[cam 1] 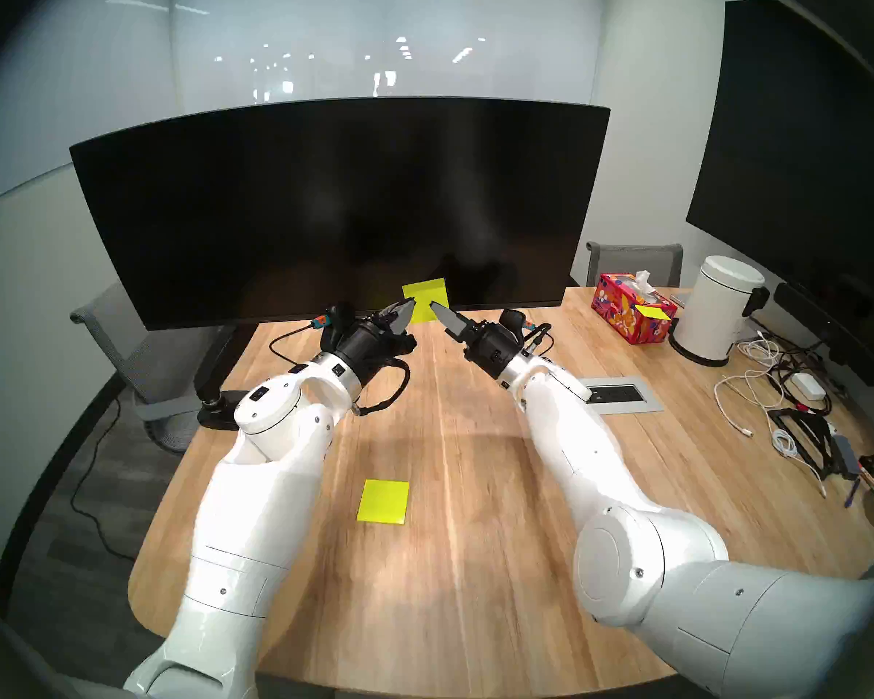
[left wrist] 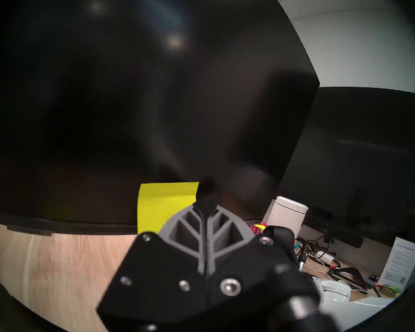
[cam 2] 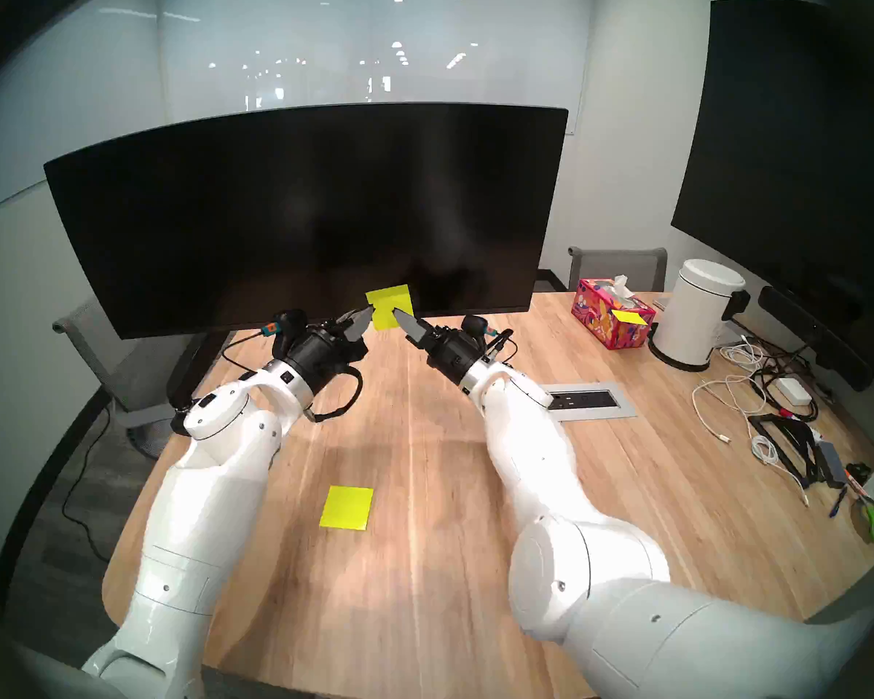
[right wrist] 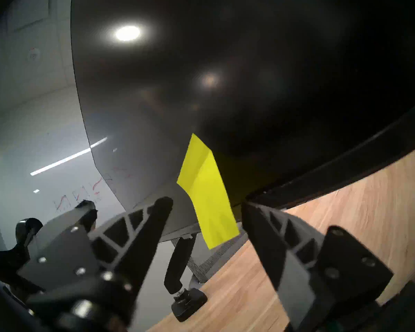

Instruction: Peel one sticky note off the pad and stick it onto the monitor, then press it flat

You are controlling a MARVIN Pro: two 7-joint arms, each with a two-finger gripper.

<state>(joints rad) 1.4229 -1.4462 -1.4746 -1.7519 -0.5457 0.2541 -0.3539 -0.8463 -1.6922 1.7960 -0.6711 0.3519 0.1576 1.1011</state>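
the note (cam 1: 426, 299) hangs on the monitor (cam 1: 334, 203) at its lower edge, stuck along the top, its bottom half dangling past the bezel. the right gripper (right wrist: 206, 204) stands wide and empty just before it; the left gripper (cam 1: 409, 310) is closed, holding nothing, beside the note.

to press well, i'd push on the upper part backed by glass, gently; open counter (cam 1: 450, 481) lies behind, the pad (cam 1: 383, 501) well apart.

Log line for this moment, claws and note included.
sticky note: top on monitor, bottom hangs free | right claw: open, off note | left claw: shut, empty | pad: on table
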